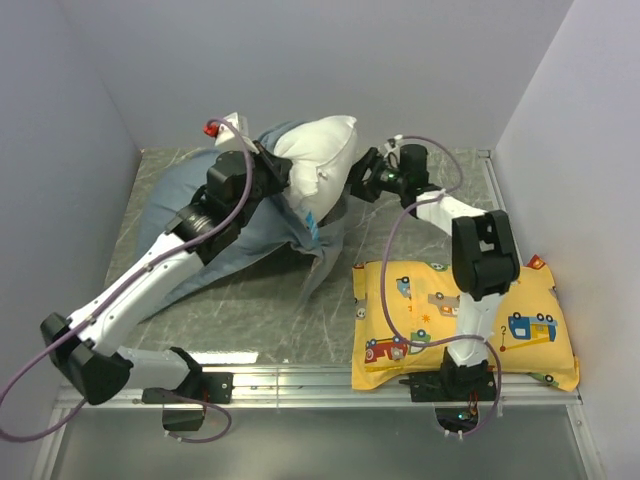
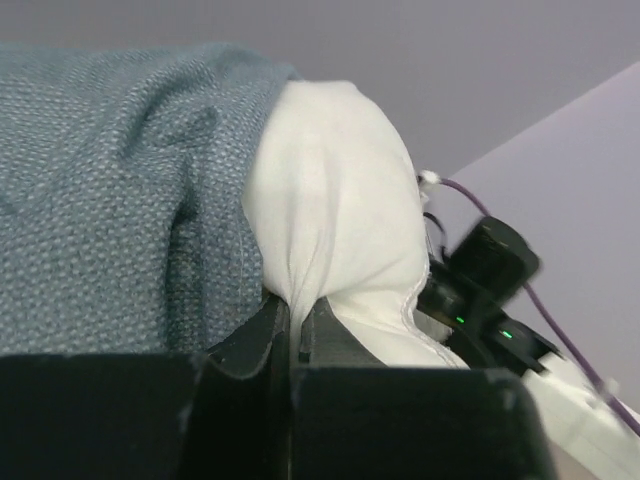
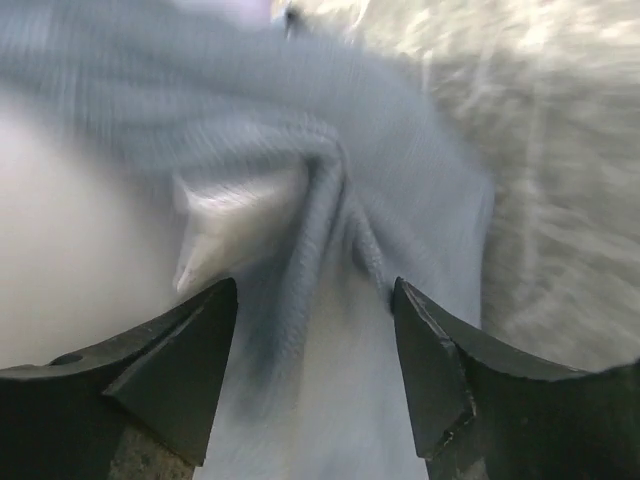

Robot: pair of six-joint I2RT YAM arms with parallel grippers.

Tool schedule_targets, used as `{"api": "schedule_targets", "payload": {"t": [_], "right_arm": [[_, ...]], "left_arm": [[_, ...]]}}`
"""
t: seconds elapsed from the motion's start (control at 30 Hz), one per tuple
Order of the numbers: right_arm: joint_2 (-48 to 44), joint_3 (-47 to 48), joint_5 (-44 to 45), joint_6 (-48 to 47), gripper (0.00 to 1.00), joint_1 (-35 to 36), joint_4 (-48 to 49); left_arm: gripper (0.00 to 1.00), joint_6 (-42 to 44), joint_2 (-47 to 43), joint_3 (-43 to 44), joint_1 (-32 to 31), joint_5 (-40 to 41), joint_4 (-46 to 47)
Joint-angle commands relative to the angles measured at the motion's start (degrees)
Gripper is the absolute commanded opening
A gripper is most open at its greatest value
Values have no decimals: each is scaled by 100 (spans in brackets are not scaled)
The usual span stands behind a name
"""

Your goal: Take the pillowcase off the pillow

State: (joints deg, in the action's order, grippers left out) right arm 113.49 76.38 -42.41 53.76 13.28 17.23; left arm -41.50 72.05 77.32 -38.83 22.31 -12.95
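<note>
The white pillow [image 1: 318,158] is lifted at the back middle, half out of the blue-grey pillowcase [image 1: 225,235], which trails down and left onto the table. My left gripper [image 1: 272,172] is shut on a pinch of the pillow's white fabric; the left wrist view shows the pillow [image 2: 335,200] squeezed between the jaws of the left gripper [image 2: 295,320], with the pillowcase [image 2: 120,200] bunched to its left. My right gripper [image 1: 358,182] is open at the pillow's right side. In the right wrist view the right gripper [image 3: 315,300] straddles a fold of the pillowcase [image 3: 330,230], with the pillow [image 3: 80,250] to the left.
A yellow pillow with cartoon vehicles [image 1: 460,320] lies at the front right beside the right arm's base. Grey walls close in the table [image 1: 250,310] on the left, back and right. The right arm [image 2: 485,270] shows behind the pillow in the left wrist view.
</note>
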Motion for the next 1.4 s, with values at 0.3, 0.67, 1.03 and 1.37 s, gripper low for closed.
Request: {"api": "schedule_targets", "payload": {"t": [0.3,0.67,1.03,1.37], "right_arm": [[-2409,9,2237,-1306,80,-317,-2049],[-2746,-580,2519,-2079,89,183,-2005],[-2060,-766,2659,-2106,90,342,-1732],[-1690,-519,2932,-2431,88,632,-1873]], "left_arm": [[0,-350,1345,1038,315,-516,1251],[16,-438,3052,1681,244,-2134,1251],[74,-184,2280,1550,244,-1513,577],[81,510,2067,1505,253,98,-1286]]}}
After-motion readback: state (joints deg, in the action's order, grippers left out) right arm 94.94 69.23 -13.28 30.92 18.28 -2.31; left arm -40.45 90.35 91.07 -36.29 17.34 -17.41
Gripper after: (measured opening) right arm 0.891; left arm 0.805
